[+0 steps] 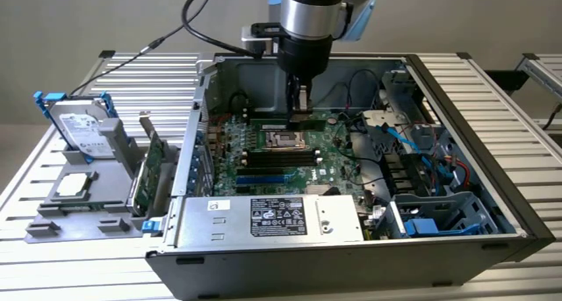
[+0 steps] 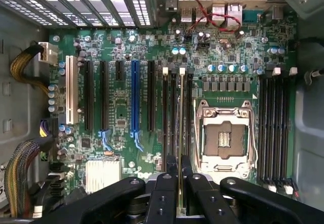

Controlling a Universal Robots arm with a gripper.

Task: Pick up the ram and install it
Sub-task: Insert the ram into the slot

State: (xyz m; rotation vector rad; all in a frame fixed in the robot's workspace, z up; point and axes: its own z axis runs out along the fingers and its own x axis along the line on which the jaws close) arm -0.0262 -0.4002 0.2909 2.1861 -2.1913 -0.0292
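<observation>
While the silver and black robot arm reached down into the open black and grey computer case (image 1: 491, 149), its black gripper (image 1: 299, 107) (image 2: 179, 164) was pressed together on the ram (image 2: 180, 113), a long, thin green stick. The stick stood on its edge between the two fingers (image 2: 164, 193). It was lined up with the long black slots (image 2: 169, 118) just beside the shiny silver square socket (image 2: 223, 133). I could not tell if the stick was pushed all the way into a slot or only sat on top of it. In the exterior view, the gripper hung over the far part of the big green board (image 1: 263, 172), just past the socket. A long blue slot (image 2: 134, 97) lay on the board, apart from the stick. A silver box with a black and white label (image 1: 272, 217) sat at the near side of the case. On the exterior view's left, outside the case, a silver hard drive with blue rails (image 1: 83, 126) stood in a grey plastic stand (image 1: 79, 212). A bigger green card (image 1: 151, 163) stood there too, near the case wall. All of it sat on a table of silver metal slats (image 1: 26, 176).
</observation>
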